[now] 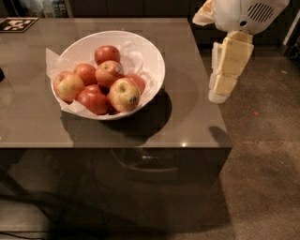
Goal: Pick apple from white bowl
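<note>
The white bowl [155, 57] stands on the left half of the table, lined with crinkled white paper and holding several apples. The apple [123, 93], pale yellow-green with a red blush and a small dark sticker, lies at the bowl's front right on top of the others. My gripper [220, 91] hangs pointing down over the table's right edge, well to the right of the bowl and holding nothing. The white arm [243, 11] is above it.
A yellow-red apple [68, 86] lies at the bowl's left and a redder stickered apple [108, 73] in its middle. The glossy brown table [187, 117] ends under the gripper, with concrete floor [267, 154] beyond. A black-and-white marker [17, 24] lies at the back left.
</note>
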